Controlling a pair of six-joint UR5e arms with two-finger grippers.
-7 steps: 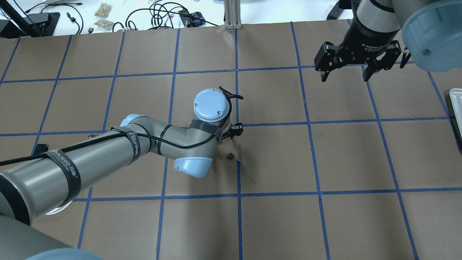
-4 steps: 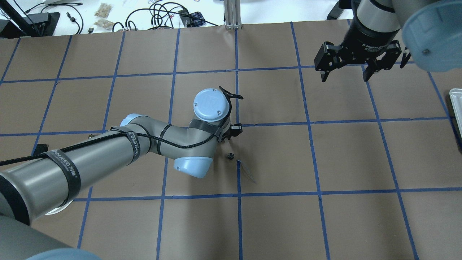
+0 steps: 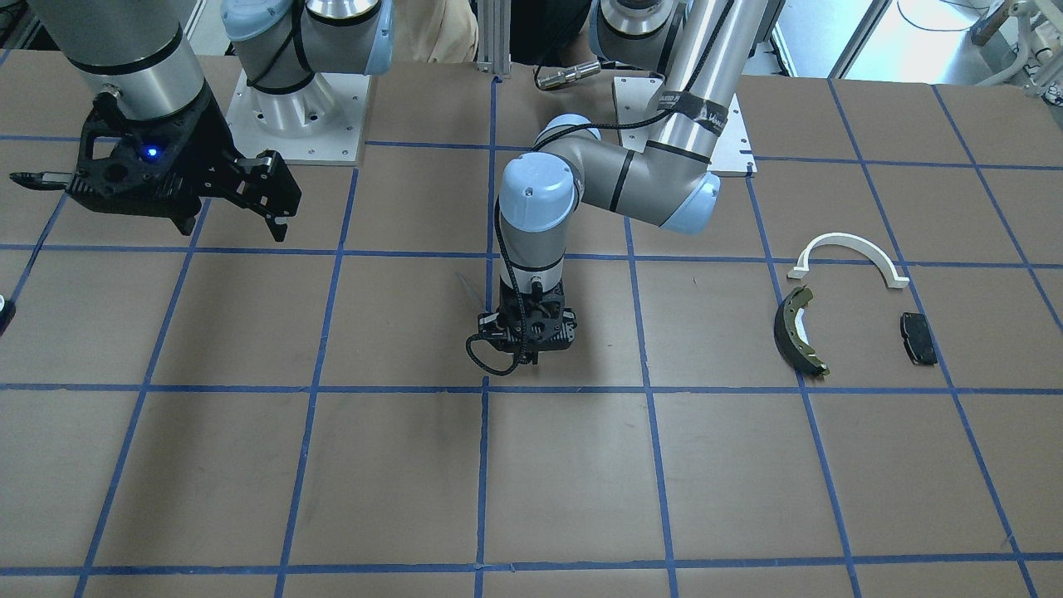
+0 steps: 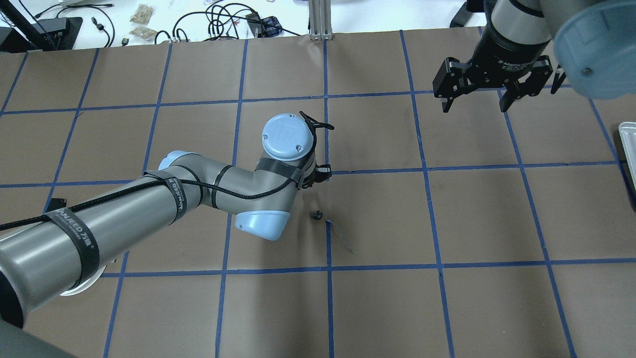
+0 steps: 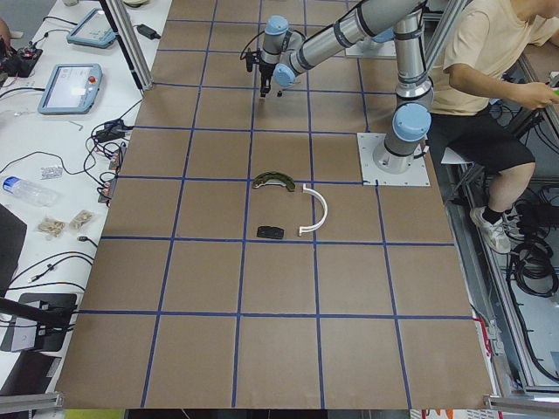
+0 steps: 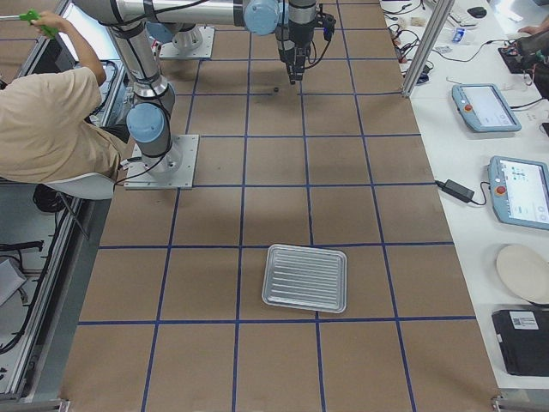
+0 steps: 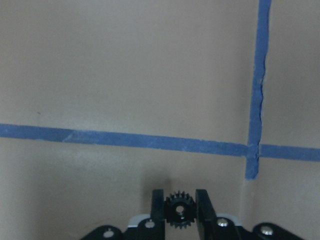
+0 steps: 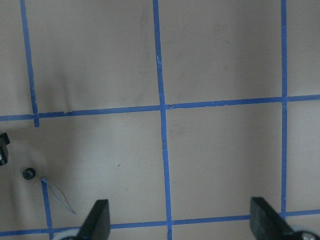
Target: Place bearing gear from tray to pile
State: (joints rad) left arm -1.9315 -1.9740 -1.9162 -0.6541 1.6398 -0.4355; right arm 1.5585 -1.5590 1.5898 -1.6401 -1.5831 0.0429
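In the left wrist view my left gripper (image 7: pixel 180 196) is shut on a small black toothed bearing gear (image 7: pixel 180 212), low over the table near a tape crossing. It hangs at mid-table in the front view (image 3: pixel 530 353). The pile lies far to its side: a white half-ring arch (image 3: pixel 847 239), a dark brake shoe (image 3: pixel 785 328) and a black pad (image 3: pixel 918 338). My right gripper (image 4: pixel 474 102) is open and empty, raised over the far right of the table. The silver tray (image 6: pixel 305 277) is empty.
A second small black gear-like part (image 4: pixel 316 215) lies on the table just robot-side of my left gripper; it also shows in the right wrist view (image 8: pixel 28 173). A loose thin thread (image 4: pixel 340 238) curls beside it. A person (image 5: pixel 489 78) sits beside the robot's base.
My left wrist and forearm have shifted a little up and to the left in the overhead view. The small part on the table has stayed put. My right arm has barely moved.
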